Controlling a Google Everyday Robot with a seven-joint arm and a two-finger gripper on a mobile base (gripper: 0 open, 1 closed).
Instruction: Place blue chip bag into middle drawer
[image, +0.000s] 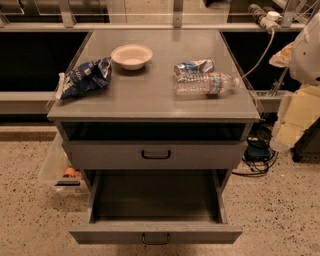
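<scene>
The blue chip bag (84, 78) is shown lying ungrasped by the table's (150, 97) left edge, the middle drawer (155, 233) already pulled open (the lowest one), and the gripper (292, 125) parked beyond the right edge, its state indiscernible, so picking and placing remain.

The arm (308, 50) is showing a smooth, rounded white shell at the right edge. The gripper (296, 117), directly below it, is presenting pale cream-yellow blocky segments.

Open middle drawer (155, 197) offers free room; gripper (294, 122) hangs far right
</scene>
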